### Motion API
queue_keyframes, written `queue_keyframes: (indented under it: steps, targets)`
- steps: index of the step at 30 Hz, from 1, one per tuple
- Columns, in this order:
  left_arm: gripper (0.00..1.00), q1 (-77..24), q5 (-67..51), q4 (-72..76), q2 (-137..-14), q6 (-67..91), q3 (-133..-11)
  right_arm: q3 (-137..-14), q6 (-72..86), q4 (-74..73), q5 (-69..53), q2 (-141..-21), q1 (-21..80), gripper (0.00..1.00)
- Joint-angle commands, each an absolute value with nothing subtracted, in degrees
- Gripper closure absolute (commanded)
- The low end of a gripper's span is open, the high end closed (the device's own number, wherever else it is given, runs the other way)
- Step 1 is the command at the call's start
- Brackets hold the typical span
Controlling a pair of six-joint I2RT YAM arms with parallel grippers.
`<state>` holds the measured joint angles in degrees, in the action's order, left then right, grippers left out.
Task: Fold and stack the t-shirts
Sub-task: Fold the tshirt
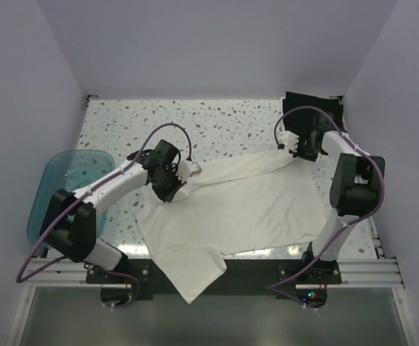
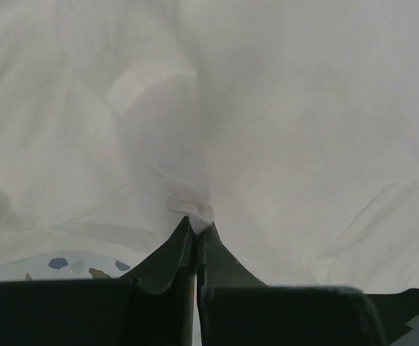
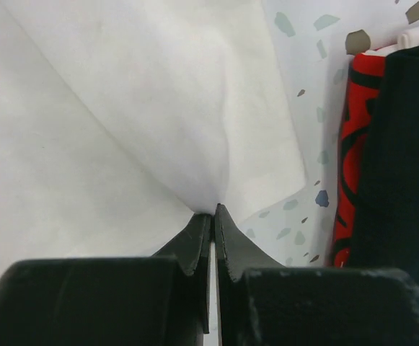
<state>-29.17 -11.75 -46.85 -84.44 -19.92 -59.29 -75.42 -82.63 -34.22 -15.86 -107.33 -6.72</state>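
Observation:
A white t-shirt [image 1: 238, 209] lies spread across the middle of the table, one sleeve hanging over the near edge. My left gripper [image 1: 167, 189] is shut on its left upper edge; the pinched cloth [image 2: 198, 209] bunches at the fingertips. My right gripper [image 1: 301, 151] is shut on its right upper corner, and the cloth [image 3: 159, 130] rises taut from the closed jaws. A stack of black and red t-shirts [image 1: 311, 107] sits at the back right corner. In the right wrist view a red one [image 3: 350, 158] shows beside a black one [image 3: 404, 166].
A translucent blue plastic tub [image 1: 63, 189] stands at the table's left edge beside my left arm. The speckled table top [image 1: 223, 122] shows bare behind the white shirt. Grey walls close in on three sides.

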Motion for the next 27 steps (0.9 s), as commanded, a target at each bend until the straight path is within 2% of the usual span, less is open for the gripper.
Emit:
queue_keyframes:
  steps: [1,12,19,21,22,23,24,26,27]
  targets:
    - [1.0,-29.4,-8.5,-43.9,-86.3,-17.8,-57.7,-74.8,-85.3,-34.9,-15.8,-107.1,-6.6,1.0]
    - [1.0,-29.2,-5.4,-46.1,-85.5,-21.3,-61.1,-76.2,-86.1,-37.7,-15.4,-105.9,-6.8,1.0]
    - [1.0,-29.3,-8.2,-49.4,-83.2,-24.0,-61.5,-75.9,-88.9,-38.9,-14.6,-105.7,-7.4,1.0]
    - [0.91,-29.4,-11.5,-50.2,-83.4,-25.6,-60.7,-75.6,-89.2,-38.9,-14.3,-106.4,-7.5,1.0]
    - [0.84,-29.4,-12.5,-50.7,-83.5,-25.8,-60.6,-75.4,-89.4,-39.3,-13.4,-106.7,-7.5,1.0]
    - [0.72,-29.5,-13.6,-51.1,-83.6,-26.0,-60.6,-75.3,-89.5,-39.5,-12.8,-106.9,-7.4,1.0]
    - [0.69,-29.5,-16.1,-51.8,-83.4,-26.8,-60.9,-75.4,-89.8,-41.1,-12.4,-107.0,-7.3,0.9]
    - [0.63,-29.5,-17.4,-52.6,-81.7,-27.3,-61.9,-75.4,-90.4,-42.2,-11.5,-106.4,-7.4,0.8]
    - [0.58,-29.3,-17.8,-52.7,-80.9,-27.9,-62.2,-75.6,-90.4,-42.8,-11.2,-105.6,-7.6,0.7]
